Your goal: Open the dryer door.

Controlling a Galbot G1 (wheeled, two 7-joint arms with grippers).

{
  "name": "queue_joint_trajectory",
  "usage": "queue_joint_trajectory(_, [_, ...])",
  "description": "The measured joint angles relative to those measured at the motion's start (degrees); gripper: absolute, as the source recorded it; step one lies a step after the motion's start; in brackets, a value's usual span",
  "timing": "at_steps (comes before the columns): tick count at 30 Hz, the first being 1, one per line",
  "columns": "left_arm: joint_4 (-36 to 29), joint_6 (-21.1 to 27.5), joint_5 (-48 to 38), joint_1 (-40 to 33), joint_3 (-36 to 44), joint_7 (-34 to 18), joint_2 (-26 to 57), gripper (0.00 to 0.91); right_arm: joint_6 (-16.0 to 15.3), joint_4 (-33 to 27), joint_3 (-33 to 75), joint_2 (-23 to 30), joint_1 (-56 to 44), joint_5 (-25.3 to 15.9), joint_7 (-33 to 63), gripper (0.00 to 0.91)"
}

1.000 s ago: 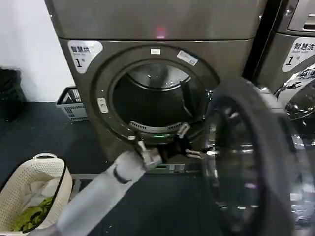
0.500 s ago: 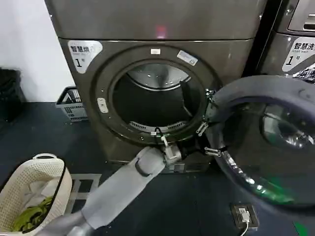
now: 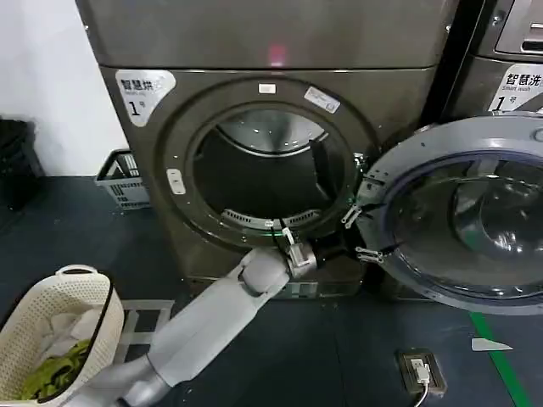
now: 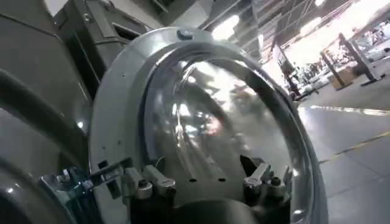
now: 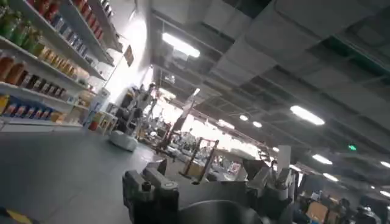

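- Fingers (image 4: 149, 181) of the left gripper (image 3: 361, 231) stand spread apart, holding nothing, close by the hinge edge of the dryer door (image 3: 462, 220)
- Dryer door swung wide open to the right of the dryer (image 3: 263, 127), glass facing forward
- Drum opening (image 3: 267, 174) exposed
- Right gripper (image 5: 207, 185) fingers spread, aimed into the room
- Laundry basket (image 3: 51, 326) on the floor at left

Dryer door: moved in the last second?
Yes. The dryer door has swung wider, away from the drum opening, now folded back against the neighbouring machine; left gripper is near its hinges.

A laundrette: numbered dryer (image 3: 271, 127) beside another machine (image 3: 501, 76); laundry basket (image 3: 51, 331) nearby.
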Motion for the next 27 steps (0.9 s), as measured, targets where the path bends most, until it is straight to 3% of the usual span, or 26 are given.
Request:
queue_joint_trajectory(11, [-0.37, 0.29, 0.08, 0.02, 0.05, 0.01, -0.25, 0.907, -0.04, 0.14, 0.20, -0.05, -0.21, 0.16, -0.06, 0.907])
queue_joint_trajectory(14, [-2.11, 2.33, -0.48, 1.12, -0.54, -0.02, 1.03, 0.907, -0.13, 0.61, 0.21, 0.15, -0.24, 0.21, -0.26, 0.907])
queue_joint_trajectory(27, [-27.05, 17.12, -6.26, 16.27, -10.45, -8.24, 17.05, 0.907, -0.68, 0.21, -0.53, -0.91, 0.64, 1.67, -1.25, 0.907])
